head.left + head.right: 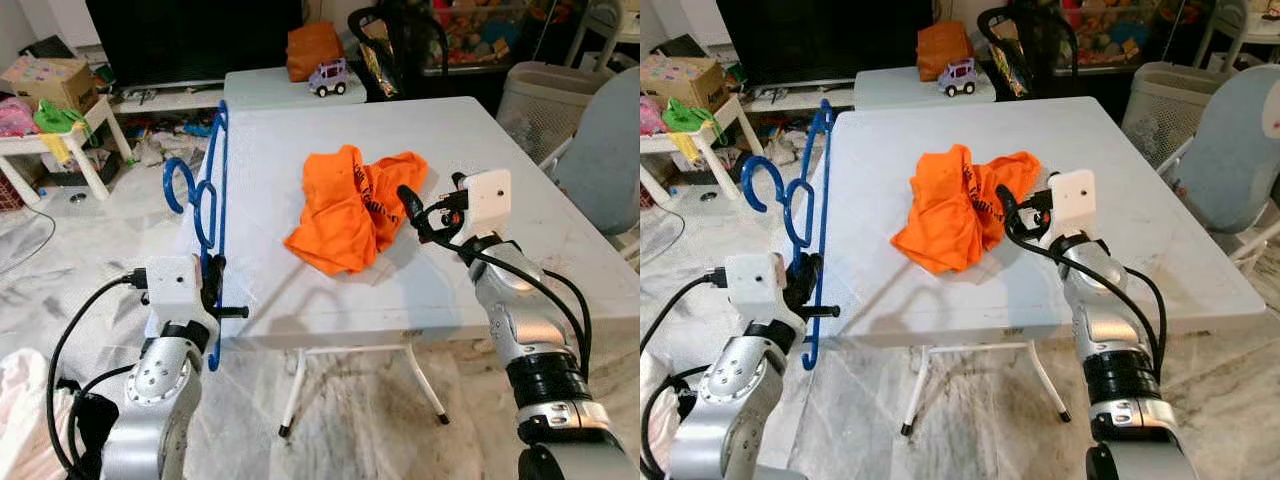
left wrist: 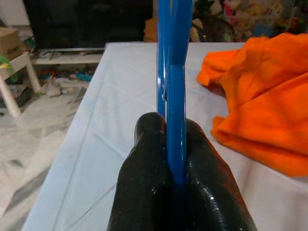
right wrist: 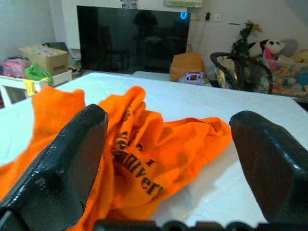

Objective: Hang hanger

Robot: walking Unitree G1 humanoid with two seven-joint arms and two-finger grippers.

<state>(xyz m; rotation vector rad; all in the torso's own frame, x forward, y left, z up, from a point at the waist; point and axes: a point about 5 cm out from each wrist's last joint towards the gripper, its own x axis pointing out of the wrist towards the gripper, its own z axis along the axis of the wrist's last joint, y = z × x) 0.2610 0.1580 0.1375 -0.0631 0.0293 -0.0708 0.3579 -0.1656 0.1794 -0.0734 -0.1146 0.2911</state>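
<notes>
Left eye view takes in a white folding worktop (image 1: 480, 180) standing on a marble floor (image 1: 90, 250), with a dark television (image 1: 190, 40) behind it on a low stand. A second, smaller white worktop (image 1: 270, 88) sits just beyond, carrying an orange bag (image 1: 313, 50) and a small toy car (image 1: 329, 78). To the right stands a white mesh basket (image 1: 545, 105); I cannot tell what is in it. At the far left a cardboard box (image 1: 45, 80) rests on a small white side table (image 1: 60, 140), its contents hidden.

On the big worktop lies a crumpled orange shirt (image 1: 350, 205) with dark lettering, near the middle.

The blue hanger (image 1: 210, 200) stands upright along the worktop's left edge, hook curling out to the left. The left pincer (image 1: 213, 290) is clamped on its lower part; the left wrist view shows both black fingers (image 2: 144, 192) pressed tight against the blue bar (image 2: 175, 120).

The right pincer (image 1: 425, 215) hovers over the worktop at the shirt's right edge, its fingers (image 3: 62, 168) spread wide apart with nothing between them, the shirt lying just ahead.
</notes>
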